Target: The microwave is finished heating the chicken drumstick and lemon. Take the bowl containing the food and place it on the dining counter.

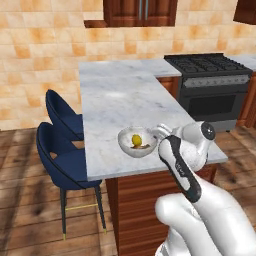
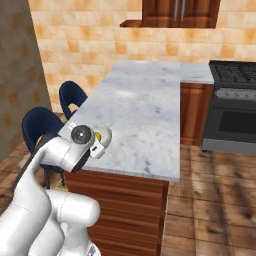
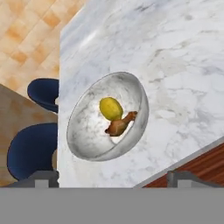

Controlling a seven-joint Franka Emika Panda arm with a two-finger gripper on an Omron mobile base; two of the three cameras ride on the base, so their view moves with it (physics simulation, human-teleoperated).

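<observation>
Bowl (image 3: 92,131) sits on dining counter (image 1: 120,95) near its front edge, lemon (image 3: 110,108) & drumstick (image 3: 121,124) inside. Gripper (image 3: 113,178) hovers above, fingers spread, holding nothing. Looks rigid, smooth, prob slippery; rim's the grab spot, keep level.

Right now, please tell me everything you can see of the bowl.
The bowl is round, fairly deep and thin-rimmed, whitish-grey with a marbled look like stone. It sits upright on the dining counter, near the edge on the side of the blue stools. Inside lie the yellow lemon and the brown chicken drumstick, touching each other. The tool is close by, its tips apart on either side; contact with the bowl cannot be told.
</observation>
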